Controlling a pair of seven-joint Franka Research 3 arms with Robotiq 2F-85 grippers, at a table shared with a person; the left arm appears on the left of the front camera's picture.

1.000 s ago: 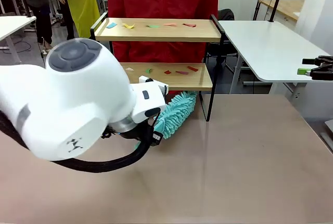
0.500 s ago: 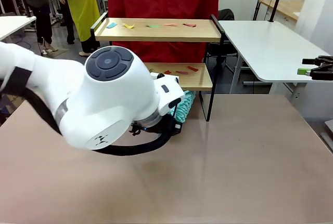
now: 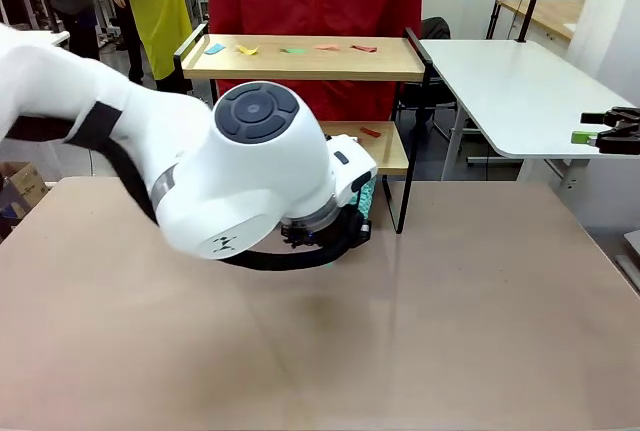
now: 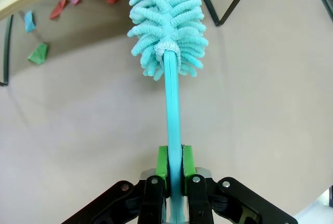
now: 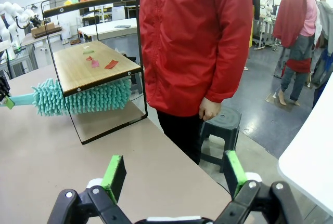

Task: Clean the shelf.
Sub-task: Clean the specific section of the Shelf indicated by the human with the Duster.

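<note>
The shelf (image 3: 300, 59) stands at the table's far edge, with coloured paper scraps on its top board and on its lower board (image 3: 385, 151). My left gripper (image 4: 174, 168) is shut on the handle of a teal fluffy duster (image 4: 166, 21). The duster's head (image 5: 83, 96) lies low, just under the lower board's (image 5: 93, 65) front edge. My left arm (image 3: 250, 181) hides most of the duster (image 3: 366, 196) in the front view. Several scraps (image 4: 39, 52) lie on the table near the duster head. My right gripper (image 3: 590, 127) hangs open and empty at the far right, its pads (image 5: 114, 174) wide apart.
A person in a red jacket (image 5: 197, 42) stands right behind the shelf. A white table (image 3: 510, 91) adjoins it on the right, and a dark stool (image 5: 218, 125) stands on the floor. The shelf's black legs (image 4: 229, 0) flank the duster head. The brown table (image 3: 450, 331) lies bare in front.
My left arm has swung right and toward the shelf. The duster head has gone in under the lower board and now mostly hides behind the arm. The right gripper has stayed put.
</note>
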